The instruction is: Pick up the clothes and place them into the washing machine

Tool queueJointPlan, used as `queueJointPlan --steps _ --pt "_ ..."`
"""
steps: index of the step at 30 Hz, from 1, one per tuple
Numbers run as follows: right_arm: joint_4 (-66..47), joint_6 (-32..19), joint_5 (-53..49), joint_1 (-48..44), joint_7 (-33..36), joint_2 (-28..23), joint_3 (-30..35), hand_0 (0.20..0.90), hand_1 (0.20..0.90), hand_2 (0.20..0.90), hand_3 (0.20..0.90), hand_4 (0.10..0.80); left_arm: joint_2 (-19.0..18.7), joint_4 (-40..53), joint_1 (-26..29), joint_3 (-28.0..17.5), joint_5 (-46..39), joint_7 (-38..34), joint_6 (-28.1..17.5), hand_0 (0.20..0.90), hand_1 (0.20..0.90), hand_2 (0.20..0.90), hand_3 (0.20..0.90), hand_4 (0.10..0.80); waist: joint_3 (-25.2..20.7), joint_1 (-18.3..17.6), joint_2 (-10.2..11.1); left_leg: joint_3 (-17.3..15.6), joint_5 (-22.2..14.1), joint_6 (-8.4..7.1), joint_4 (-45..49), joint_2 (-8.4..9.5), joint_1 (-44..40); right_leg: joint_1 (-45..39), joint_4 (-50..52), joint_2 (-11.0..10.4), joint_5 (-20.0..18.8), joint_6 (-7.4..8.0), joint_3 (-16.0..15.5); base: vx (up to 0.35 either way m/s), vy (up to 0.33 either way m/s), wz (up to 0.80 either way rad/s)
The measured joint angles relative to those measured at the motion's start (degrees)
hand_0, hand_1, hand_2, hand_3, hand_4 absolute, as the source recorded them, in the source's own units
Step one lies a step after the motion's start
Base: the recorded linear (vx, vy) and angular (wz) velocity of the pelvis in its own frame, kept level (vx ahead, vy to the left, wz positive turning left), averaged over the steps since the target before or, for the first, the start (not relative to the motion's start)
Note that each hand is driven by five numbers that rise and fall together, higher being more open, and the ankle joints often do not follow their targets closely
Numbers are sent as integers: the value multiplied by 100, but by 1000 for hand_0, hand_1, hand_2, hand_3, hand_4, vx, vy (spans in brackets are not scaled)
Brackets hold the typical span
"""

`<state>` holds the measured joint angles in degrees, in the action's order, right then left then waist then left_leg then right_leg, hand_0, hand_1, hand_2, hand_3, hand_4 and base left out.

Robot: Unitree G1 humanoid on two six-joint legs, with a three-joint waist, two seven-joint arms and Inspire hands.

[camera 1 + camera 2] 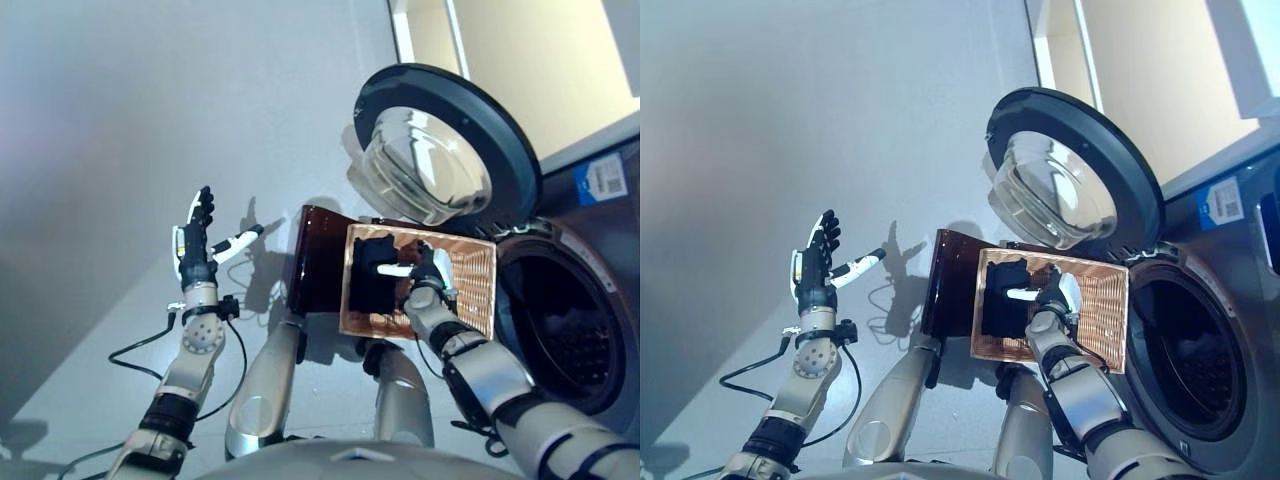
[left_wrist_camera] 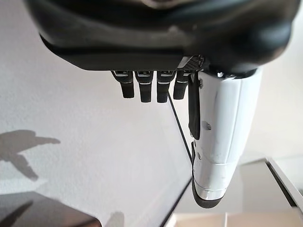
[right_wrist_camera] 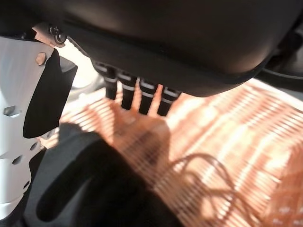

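Observation:
A brown woven basket (image 1: pixel 476 286) stands in front of the washing machine, with a dark piece of clothing (image 1: pixel 368 276) lying in its left part. My right hand (image 1: pixel 430 274) reaches into the basket just right of that cloth. In the right wrist view its fingers (image 3: pixel 142 97) are straight above the woven floor (image 3: pixel 227 142), and the dark cloth (image 3: pixel 85 184) lies by the thumb, held by nothing. My left hand (image 1: pixel 196 244) is raised over the floor at the left, open and empty, its thumb (image 2: pixel 220 142) spread out.
The washing machine's drum opening (image 1: pixel 566 330) gapes at the right, just beyond the basket. Its round door (image 1: pixel 440 150) with the glass bowl is swung open above the basket. Grey floor lies to the left.

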<state>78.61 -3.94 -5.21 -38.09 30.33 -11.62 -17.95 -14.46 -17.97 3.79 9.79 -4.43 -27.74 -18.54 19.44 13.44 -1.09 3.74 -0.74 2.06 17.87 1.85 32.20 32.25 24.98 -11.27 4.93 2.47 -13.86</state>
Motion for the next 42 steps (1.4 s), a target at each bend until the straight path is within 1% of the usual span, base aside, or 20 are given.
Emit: queueJointPlan --steps 6,7,9,11,16,17,22,27,30,31,34,37,41,42 --pt "119 3 -68 -142 156 -14 70 900 900 900 900 800 35 25 -6 1 -24 -28 -60 900 900 900 900 800 57 160 3 256 32 -27 151 89 404 268 196 -105 108 -13 -251 48 -25 25" --pt "128 0 -107 -142 217 -7 70 900 900 900 900 800 32 27 -12 1 -60 -47 -60 900 900 900 900 800 62 166 11 295 -13 -60 164 97 433 261 201 -110 148 -2 -272 125 -61 24" --pt "229 -7 -114 -146 284 -26 69 900 900 900 900 800 45 63 -15 1 -103 -73 -60 900 900 900 900 800 88 198 50 388 -12 -70 204 151 510 300 292 -156 208 9 -324 17 0 28" --pt "226 -52 -116 -192 394 -78 73 900 900 900 900 800 40 188 22 2 -101 -109 -61 900 900 900 900 800 116 212 88 439 36 -85 215 195 670 445 372 -203 254 -24 -382 12 16 25" --pt "381 -115 -190 -244 493 -138 177 900 900 900 900 800 43 240 99 6 -91 -173 -61 900 900 900 900 800 141 333 87 470 75 -81 201 223 824 559 414 -246 281 -34 -446 30 26 10" --pt "394 -115 -199 -274 536 -155 217 900 900 900 900 800 43 243 137 7 -89 -224 -62 900 900 900 900 800 140 331 91 468 79 -84 215 240 879 628 481 -297 329 -28 -461 37 31 20" --pt "396 -101 -192 -278 619 -183 272 900 900 900 900 800 41 248 130 33 -76 -273 -62 900 900 900 900 800 142 339 88 485 88 -71 273 292 937 655 511 -358 349 -4 -485 36 25 9" --pt "391 10 9 -260 731 -123 175 900 900 900 900 800 39 248 135 33 -73 -283 -62 900 900 900 900 800 142 340 88 490 91 -65 263 300 927 632 472 -360 336 13 -495 0 0 0" --pt "388 31 147 -232 741 -124 166 900 900 900 900 800 39 248 138 37 -70 -283 -62 900 900 900 900 800 141 338 88 496 112 -34 266 295 910 613 473 -352 334 15 -498 31 -10 0" --pt "349 32 152 -186 741 -113 152 900 900 900 900 800 40 247 135 39 -69 -283 -61 900 900 900 900 800 141 338 88 506 128 -12 270 294 885 579 473 -347 331 21 -507 33 -22 2" --pt "329 95 275 22 722 -68 -14 900 900 900 900 800 39 242 116 46 -49 -282 -60 900 900 900 900 800 140 335 90 579 133 -14 206 293 659 309 389 -332 327 29 -577 11 -18 9" --pt "324 140 403 126 702 15 -63 900 900 900 900 800 32 242 71 47 -26 -283 -60 900 900 900 900 800 133 334 94 596 126 -63 104 285 511 178 310 -311 328 24 -581 2 -7 2" --pt "313 141 480 234 583 182 -163 900 900 900 900 800 30 241 22 145 -5 -274 -60 900 900 900 900 800 132 332 96 616 161 -53 63 270 490 131 246 -278 298 50 -593 2 -9 3" --pt "277 137 490 280 587 262 -179 900 900 900 900 800 28 241 -21 211 -1 -266 -59 900 900 900 900 800 125 337 108 626 197 -36 0 271 457 99 182 -268 274 77 -596 0 0 0"
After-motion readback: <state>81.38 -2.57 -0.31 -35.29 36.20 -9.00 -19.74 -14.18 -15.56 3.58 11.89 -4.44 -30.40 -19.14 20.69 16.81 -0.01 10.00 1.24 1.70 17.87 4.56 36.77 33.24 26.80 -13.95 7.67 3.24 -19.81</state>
